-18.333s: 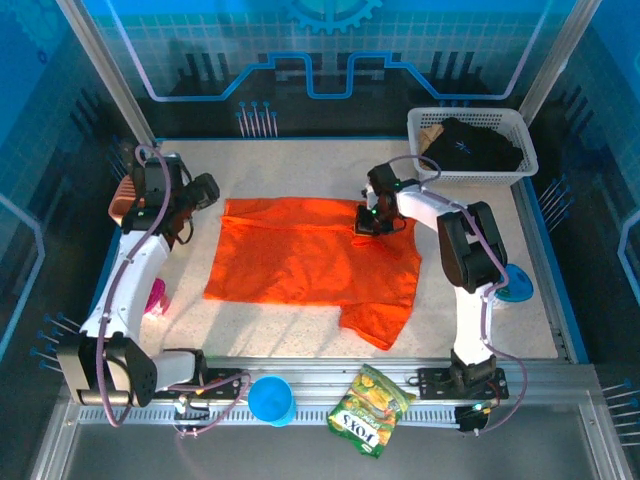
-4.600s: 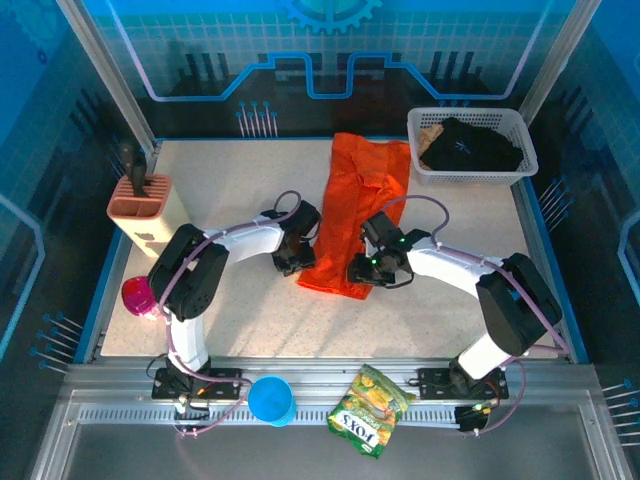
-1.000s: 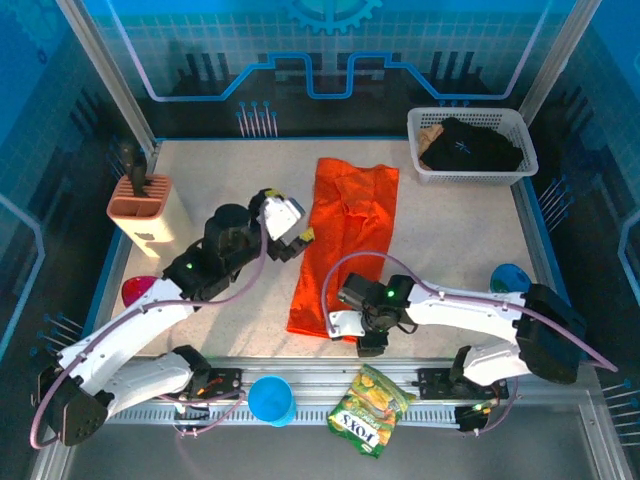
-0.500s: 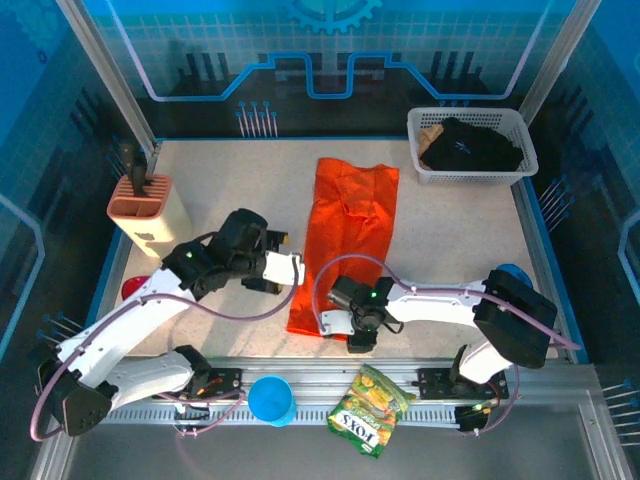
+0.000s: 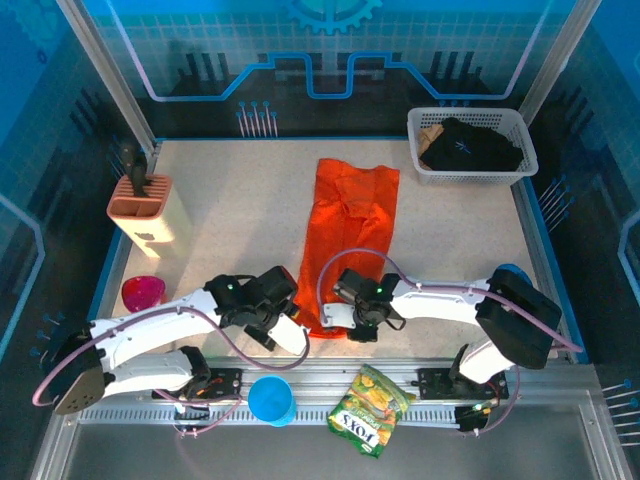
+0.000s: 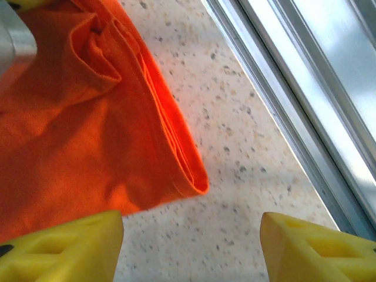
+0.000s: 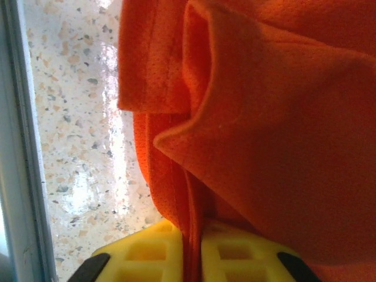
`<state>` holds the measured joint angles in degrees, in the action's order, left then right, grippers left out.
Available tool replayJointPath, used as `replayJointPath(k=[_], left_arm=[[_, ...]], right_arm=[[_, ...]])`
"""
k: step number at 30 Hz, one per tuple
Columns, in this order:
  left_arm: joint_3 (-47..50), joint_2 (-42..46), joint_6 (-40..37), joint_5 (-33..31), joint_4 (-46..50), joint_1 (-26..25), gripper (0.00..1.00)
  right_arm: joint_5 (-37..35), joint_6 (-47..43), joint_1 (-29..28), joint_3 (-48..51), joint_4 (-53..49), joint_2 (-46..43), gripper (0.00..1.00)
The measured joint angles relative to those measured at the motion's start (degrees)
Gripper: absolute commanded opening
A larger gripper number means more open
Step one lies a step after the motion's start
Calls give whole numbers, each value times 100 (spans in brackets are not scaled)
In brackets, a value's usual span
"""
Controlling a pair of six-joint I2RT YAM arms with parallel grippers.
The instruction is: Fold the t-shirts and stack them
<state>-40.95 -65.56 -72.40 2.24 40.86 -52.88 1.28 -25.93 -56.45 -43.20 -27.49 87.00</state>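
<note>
The orange t-shirt (image 5: pixel 350 215) lies folded into a long narrow strip running from near the table's back edge almost to the near edge. My right gripper (image 5: pixel 340 320) is at its near end. In the right wrist view the gripper (image 7: pixel 192 252) is shut on the layered orange hem (image 7: pixel 282 117). My left gripper (image 5: pixel 293 335) sits low beside the strip's near-left corner. Seen from the left wrist it (image 6: pixel 191 252) is open, bare table between the fingers, and the shirt's folded corner (image 6: pixel 191 179) lies just ahead of them. A black t-shirt (image 5: pixel 470 145) lies bundled in the white basket (image 5: pixel 470 178).
A knife block (image 5: pixel 140 205) stands at the left with a pink bowl (image 5: pixel 143 292) near it. A blue cup (image 5: pixel 270 400) and a snack bag (image 5: pixel 370 410) rest on the front metal rail (image 6: pixel 305 135). A blue dish (image 5: pixel 510 273) shows behind the right arm.
My left gripper swung down toward the near edge to the shirt's near-left corner and narrowed its jaws. My right gripper closed on the near hem.
</note>
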Motion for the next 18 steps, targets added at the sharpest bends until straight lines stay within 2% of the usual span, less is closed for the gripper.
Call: replayJointPath(k=[3, 9, 18], left_arm=[[116, -131, 33, 166, -485, -2, 53], [358, -400, 39, 321, -1123, -2, 46], [450, -640, 20, 363, -1427, 203, 47]], right_arm=[[-22, 7, 2, 2, 7, -15, 0], [-26, -4, 2, 2, 7, -15, 0], [-24, -2, 7, 2, 9, -15, 0]])
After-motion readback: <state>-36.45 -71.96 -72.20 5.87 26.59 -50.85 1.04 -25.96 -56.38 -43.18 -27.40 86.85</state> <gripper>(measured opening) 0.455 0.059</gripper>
